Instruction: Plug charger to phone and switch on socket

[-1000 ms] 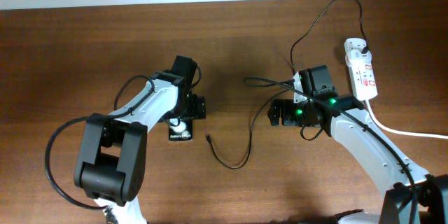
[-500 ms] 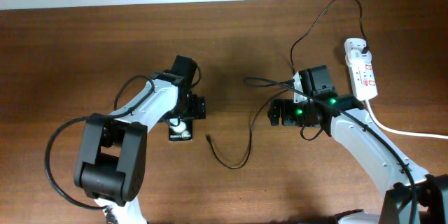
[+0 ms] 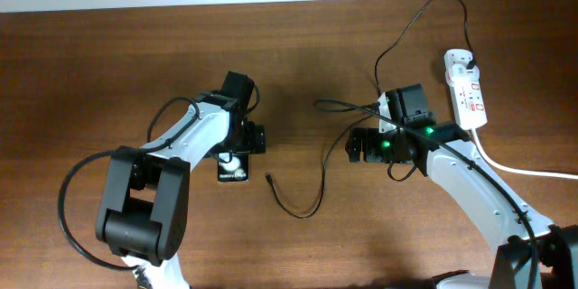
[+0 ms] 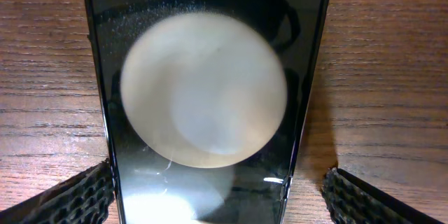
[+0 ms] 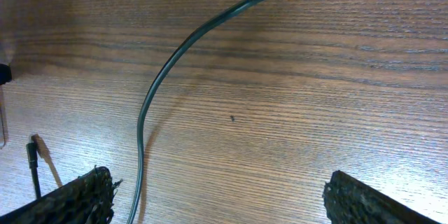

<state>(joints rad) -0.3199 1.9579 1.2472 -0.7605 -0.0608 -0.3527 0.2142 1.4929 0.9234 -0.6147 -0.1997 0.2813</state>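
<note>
One phone (image 3: 232, 169), one charger (image 3: 307, 206), one socket (image 3: 466, 90) near the tabletop's (image 3: 90, 63) far right corner. Two grippers, both with jaws wide open and empty: left gripper (image 4: 220, 194) astride the phone, right gripper (image 5: 217, 197) over the charger.

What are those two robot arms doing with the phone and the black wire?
It looks like they are getting ready to plug the charger into the phone. The left gripper is open with the phone between its fingers, not squeezing it. The right gripper is open too, over the charger's cable, holding nothing. The charger's small plug lies loose on the table beside the phone, not plugged in yet. Its other end is in the socket.
</note>
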